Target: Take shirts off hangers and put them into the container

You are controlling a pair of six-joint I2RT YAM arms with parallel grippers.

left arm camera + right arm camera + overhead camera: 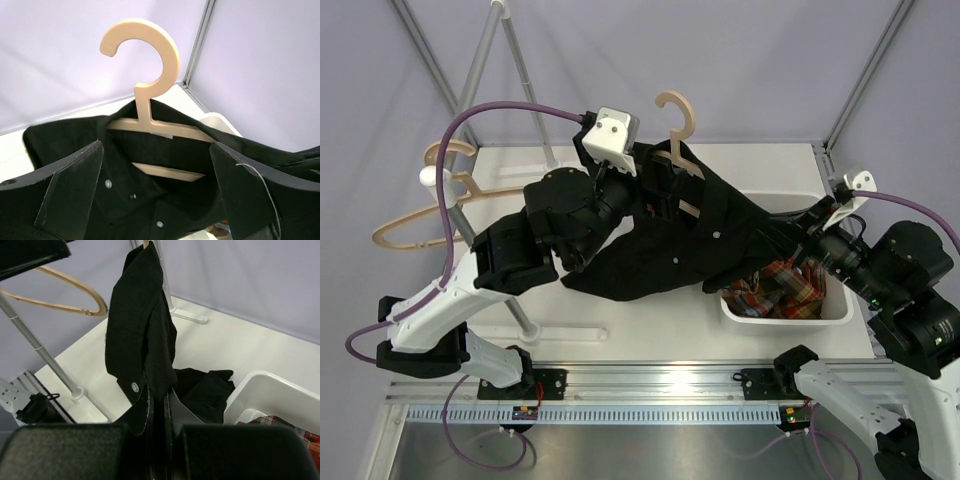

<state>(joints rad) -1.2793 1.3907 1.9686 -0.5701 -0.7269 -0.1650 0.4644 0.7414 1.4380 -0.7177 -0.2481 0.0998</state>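
Two wooden hangers. At far left, a bare hanger (415, 222) hangs at the grey rail (480, 70). In the centre, the left gripper (157, 175) stands spread wide either side of the collar of the black shirt (670, 250), probably ready to free the second hanger (150, 75) inside. At right, the right gripper (157, 405) pinches black cloth, holding it stretched toward the white container (785, 318), where the plaid shirt (785, 285) already lies.

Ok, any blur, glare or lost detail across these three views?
Top view: even light, no glare, but the black shirt is a near-flat dark mass. Left wrist: hanger crisp, tool fingers soft. Right wrist: shirt folds barely readable, foreground blurred.
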